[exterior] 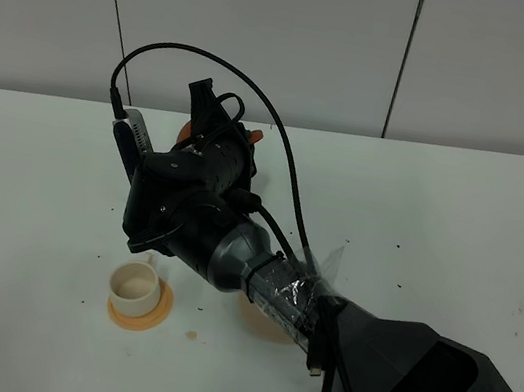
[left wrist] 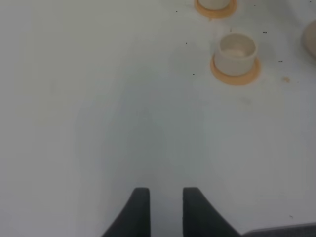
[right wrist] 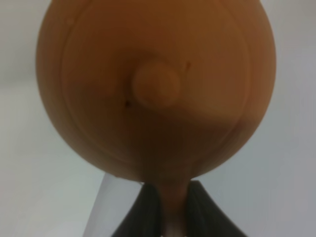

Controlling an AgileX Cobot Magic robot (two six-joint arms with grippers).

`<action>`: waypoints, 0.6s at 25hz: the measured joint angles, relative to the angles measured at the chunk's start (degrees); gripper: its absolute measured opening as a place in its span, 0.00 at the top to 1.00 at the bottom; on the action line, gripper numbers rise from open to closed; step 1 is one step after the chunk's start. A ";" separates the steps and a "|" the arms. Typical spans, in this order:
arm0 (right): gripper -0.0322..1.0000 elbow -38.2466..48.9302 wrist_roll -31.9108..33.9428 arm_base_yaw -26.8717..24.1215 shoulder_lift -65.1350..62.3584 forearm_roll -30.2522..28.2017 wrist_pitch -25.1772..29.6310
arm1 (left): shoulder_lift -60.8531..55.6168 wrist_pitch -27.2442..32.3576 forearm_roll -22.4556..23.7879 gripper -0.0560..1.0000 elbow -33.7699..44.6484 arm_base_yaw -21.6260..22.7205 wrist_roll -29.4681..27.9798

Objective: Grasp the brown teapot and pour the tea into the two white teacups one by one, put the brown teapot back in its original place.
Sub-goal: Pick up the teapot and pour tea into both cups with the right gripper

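Note:
The brown teapot [right wrist: 155, 89] fills the right wrist view, its knobbed lid facing the camera. My right gripper [right wrist: 174, 190] is shut on its straight handle. In the exterior view this gripper [exterior: 220, 133] reaches across to the far middle, and only orange-brown bits of the teapot [exterior: 189, 129] show behind it. One white teacup [exterior: 134, 285] stands on an orange coaster, below the arm. The left wrist view shows both teacups, one nearer [left wrist: 237, 49] and one at the frame edge [left wrist: 215, 4]. My left gripper [left wrist: 165, 197] is narrowly open and empty over bare table. The beige disc's edge [left wrist: 311, 39] shows.
The right arm's dark body [exterior: 392, 381] covers the near right of the white table [exterior: 28, 196]. An orange-tan round edge [exterior: 255, 322] peeks from under the arm; I cannot tell what it is. A grey panelled wall [exterior: 301, 30] stands behind the table.

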 joint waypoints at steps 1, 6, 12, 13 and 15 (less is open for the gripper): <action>0.88 0.00 0.00 0.00 0.00 0.00 0.00 | 0.00 0.00 0.00 0.73 0.00 0.00 0.00; 0.88 0.00 0.00 0.00 0.00 0.00 0.00 | 0.00 0.00 0.00 0.73 0.00 0.00 0.00; 0.88 0.00 0.10 0.00 0.00 0.00 0.00 | 0.00 0.00 0.00 0.73 0.00 0.00 0.00; 0.88 0.00 0.23 0.00 0.00 0.00 0.00 | 0.00 0.00 0.00 0.73 0.00 0.00 0.00; 0.88 0.00 0.34 0.00 0.00 0.04 0.00 | 0.00 0.00 0.00 0.73 0.00 0.00 0.00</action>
